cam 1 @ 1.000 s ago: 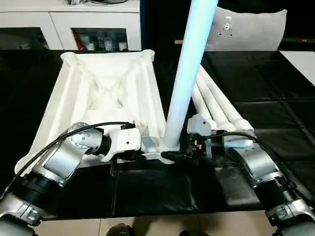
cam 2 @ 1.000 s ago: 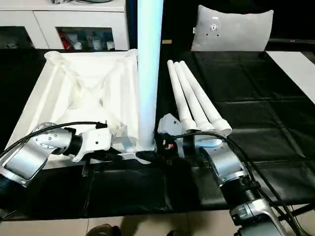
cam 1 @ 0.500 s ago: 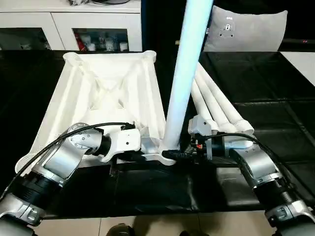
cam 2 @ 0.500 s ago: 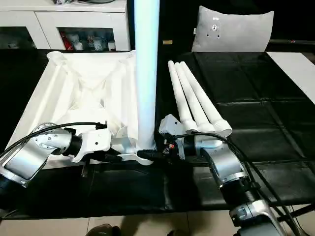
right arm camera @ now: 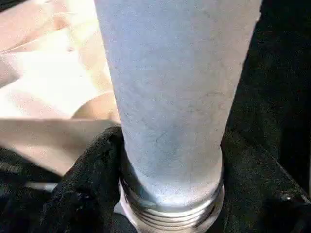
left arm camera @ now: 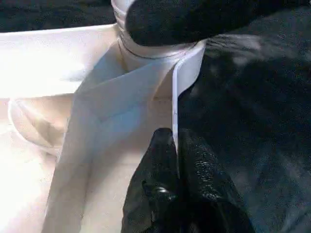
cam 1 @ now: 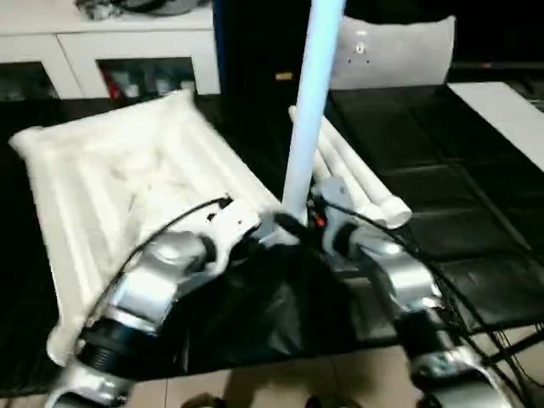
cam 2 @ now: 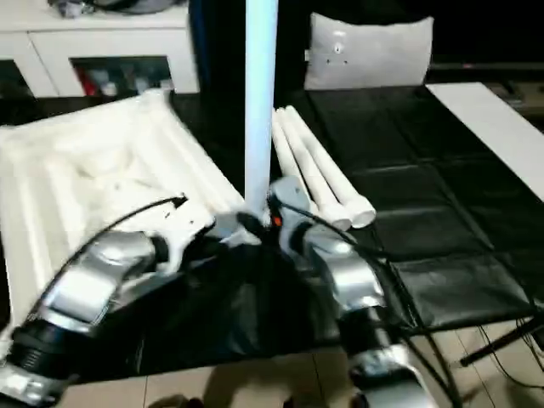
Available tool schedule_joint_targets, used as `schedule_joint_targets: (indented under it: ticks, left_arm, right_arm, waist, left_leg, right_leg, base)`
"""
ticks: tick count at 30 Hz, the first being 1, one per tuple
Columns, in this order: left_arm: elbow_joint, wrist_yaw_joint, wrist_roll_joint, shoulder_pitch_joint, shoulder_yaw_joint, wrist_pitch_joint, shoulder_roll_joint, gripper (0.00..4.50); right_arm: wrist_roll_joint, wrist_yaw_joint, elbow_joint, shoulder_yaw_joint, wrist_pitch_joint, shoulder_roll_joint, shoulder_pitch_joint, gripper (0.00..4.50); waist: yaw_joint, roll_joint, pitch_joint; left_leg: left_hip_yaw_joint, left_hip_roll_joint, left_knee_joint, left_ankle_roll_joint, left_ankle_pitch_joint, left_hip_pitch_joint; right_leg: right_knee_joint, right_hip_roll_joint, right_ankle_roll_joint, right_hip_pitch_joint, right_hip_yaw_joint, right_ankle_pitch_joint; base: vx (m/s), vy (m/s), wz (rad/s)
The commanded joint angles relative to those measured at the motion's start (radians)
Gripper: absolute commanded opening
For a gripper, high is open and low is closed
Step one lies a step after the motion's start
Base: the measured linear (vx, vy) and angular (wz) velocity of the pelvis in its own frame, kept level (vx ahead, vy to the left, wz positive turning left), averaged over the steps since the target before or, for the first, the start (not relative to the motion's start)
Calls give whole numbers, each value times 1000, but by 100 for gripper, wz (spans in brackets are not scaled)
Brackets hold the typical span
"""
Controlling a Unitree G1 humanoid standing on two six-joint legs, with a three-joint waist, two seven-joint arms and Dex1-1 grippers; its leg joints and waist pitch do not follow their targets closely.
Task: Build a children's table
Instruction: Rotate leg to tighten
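Progress: one leg point(cam 1: 308, 110) stands upright at the near corner socket of the upside-down table top point(cam 1: 110, 183); its threads still show in the right wrist view, so I judge it not fully seated.
Left to do: three legs point(cam 2: 319, 174) lie side by side on the black desk point(cam 1: 442, 161), just beside the top.
Right gripper point(right arm camera: 160, 194): fingers wrapped around the leg's base.
Left gripper point(left arm camera: 179, 160): fingers pinched narrow on the top's rim.
Containers: corner socket holding the leg's end.
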Motion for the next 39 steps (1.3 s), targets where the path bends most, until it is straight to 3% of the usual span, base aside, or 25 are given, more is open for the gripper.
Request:
schedule_joint_targets:
  ticks: [1, 2, 3, 5, 7, 13, 16, 18, 27, 33, 39]
  left_arm:
    - [-76, 11, -27, -10, -50, -1, -66, 0]
    - [-90, 30, -21, -10, -56, 13, -84, 0]
    - [-92, 37, -18, -11, -58, 14, -86, 0]
    - [-88, 42, -12, -14, -61, 6, -79, 0]
    - [-87, 43, -9, -15, -62, 0, -75, 0]
    - [-58, -6, 3, -14, -55, -62, 13, 0]
    - [-42, -41, -11, -13, -46, -89, 42, 0]
    - [-32, -68, -21, -13, -48, -119, 61, 0]
    - [42, -239, -47, -26, -93, -272, 170, 0]
    - [75, -389, -79, -53, -122, -395, 228, 0]
    - [91, -434, -77, -67, -140, -432, 246, 0]
  right_arm:
    - [20, 17, 38, 67, 36, 75, 3, 264]
    - [27, 21, 35, 56, 23, 82, 7, 320]
    - [30, 23, 32, 53, 19, 83, 9, 334]
    - [28, 19, 26, 47, 17, 79, 13, 335]
    - [26, 21, 23, 44, 18, 78, 14, 369]
    - [49, 107, -63, 32, -19, 4, 52, 421]
    - [63, 173, -120, 22, -19, -51, 71, 444]
    - [63, 194, -132, 18, -15, -80, 75, 444]
    - [84, 405, -197, 32, -42, -259, 90, 444]
    - [93, 564, -216, 63, -76, -359, 79, 444]
    - [86, 620, -216, 94, -113, -388, 82, 444]
  waist:
    - [5, 3, -54]
    - [5, 0, -55]
    - [6, 1, -56]
    - [7, 2, -58]
    - [9, 4, -60]
    - [13, 3, -61]
    - [19, 7, -64]
    - [23, 8, -64]
    - [33, 11, -61]
    - [36, 7, -64]
    - [44, 8, -65]
  left_leg:
    - [-38, 51, -86, -17, -338, 12]
    - [-36, 52, -86, -13, -329, 11]
    - [-37, 52, -86, -10, -320, 10]
    - [-35, 52, -86, 1, -292, 8]
    - [-33, 52, -84, 8, -265, 7]
    - [-30, 51, -84, 26, -234, 5]
    - [-29, 52, -81, 32, -209, 6]
    - [-27, 52, -80, 41, -191, 5]
    - [-29, 54, -84, 18, -250, 11]
    - [-27, 54, -79, 40, -221, 9]
    - [-26, 58, -78, 42, -207, 10]
  right_leg:
    - [-100, -61, -156, 28, 50, -416]
    - [-98, -59, -160, 28, 50, -387]
    - [-96, -59, -164, 30, 51, -368]
    - [-91, -58, -176, 31, 52, -311]
    - [-86, -57, -192, 33, 51, -252]
    - [-84, -57, -198, 38, 51, -218]
    - [-79, -55, -211, 40, 51, -175]
    - [-75, -54, -221, 40, 50, -137]
    - [-80, -57, -216, 39, 51, -196]
    - [-75, -57, -241, 42, 50, -156]
    - [-71, -60, -255, 42, 51, -138]
  base:
    - [0, 0, 0]
    - [0, 0, 0]
    - [0, 0, 0]
    - [0, 0, 0]
    - [0, 0, 0]
    - [0, 0, 0]
    - [0, 0, 0]
    - [0, 0, 0]
    - [0, 0, 0]
    - [0, 0, 0]
    - [0, 0, 0]
